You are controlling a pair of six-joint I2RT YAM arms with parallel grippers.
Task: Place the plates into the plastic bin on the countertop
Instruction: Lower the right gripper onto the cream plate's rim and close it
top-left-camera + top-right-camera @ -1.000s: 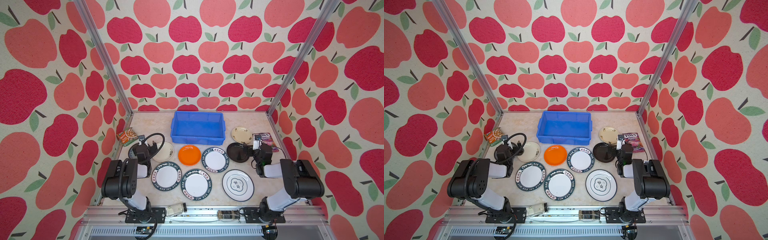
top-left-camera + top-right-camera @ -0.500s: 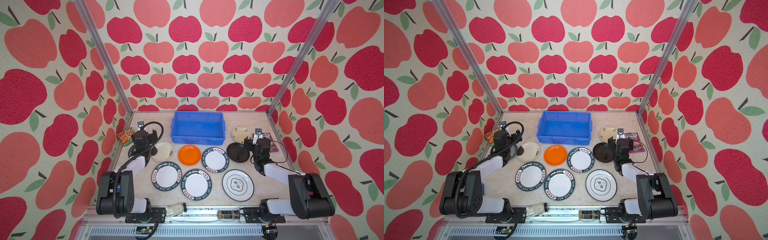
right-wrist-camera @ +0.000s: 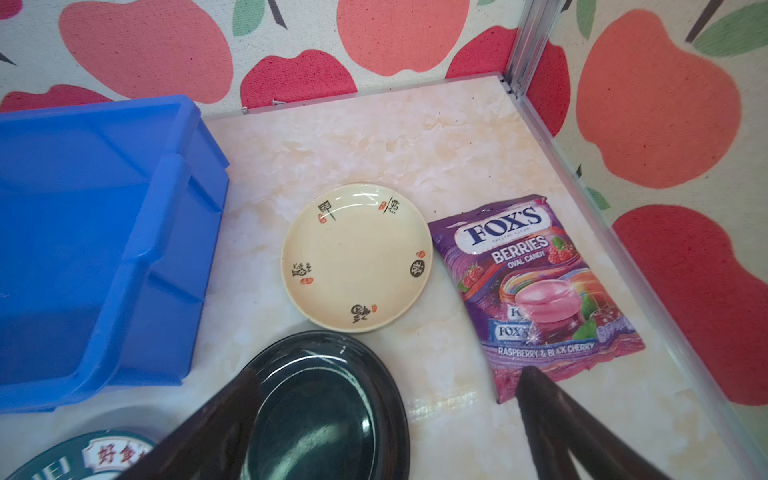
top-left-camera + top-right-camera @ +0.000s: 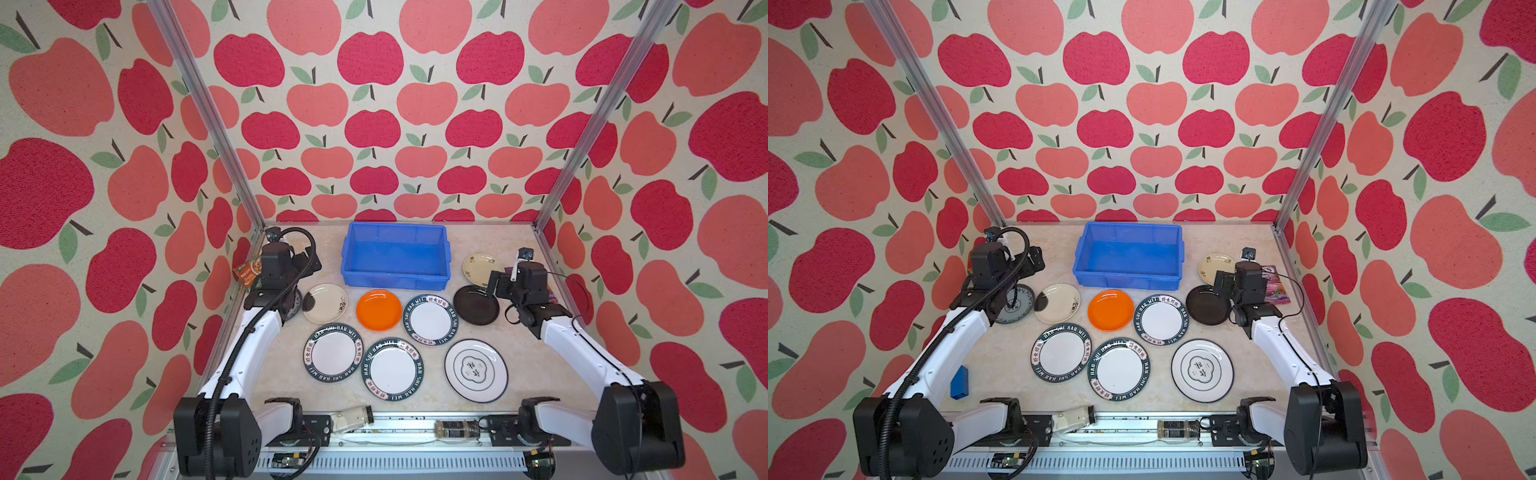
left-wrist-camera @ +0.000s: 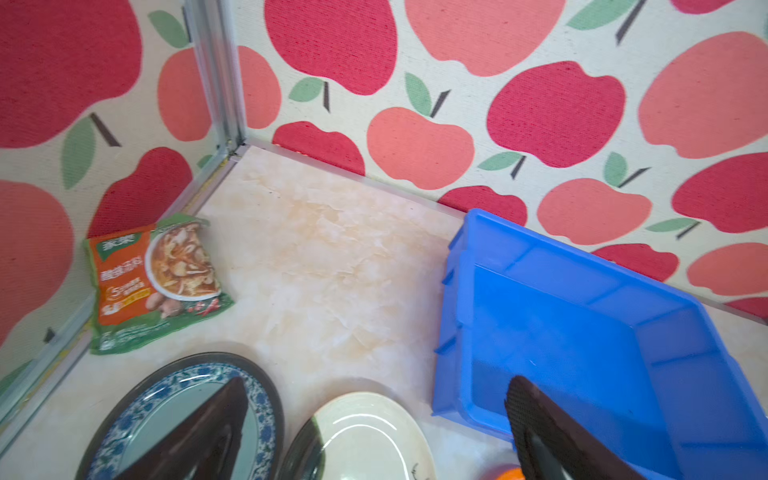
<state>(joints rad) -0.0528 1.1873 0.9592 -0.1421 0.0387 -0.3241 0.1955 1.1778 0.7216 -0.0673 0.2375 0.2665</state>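
Both arms reach out from the near edge, white links sloping up and away, wrists bent so the fingers point toward the back wall. The left gripper hangs over the left side, its fingers spread wide and gripping nothing; in the left wrist view one finger shows against the round blue-patterned plate and the other against the rectangular bright blue plastic bin. The right gripper is spread just as wide with nothing in it, one finger over the round glossy black plate, the other over the end of a purple candy packet.

That packet reads "FOX'S BERRIES OVAL CANDY" and "RASPBERRY & BLACK CHERRY". A green-and-orange soup packet leans at the left wall (its Chinese lettering is too small to read surely). Three round white plates with dark-green rims carry "HAO SHI HAO WEI" and Chinese characters.

The bin stands at the back middle of the beige marble-look countertop. All the plates lie on the countertop outside it: the ink-blotched cream plate, the round orange plate, the small cream plate with character marks and the large white plate with a central emblem.
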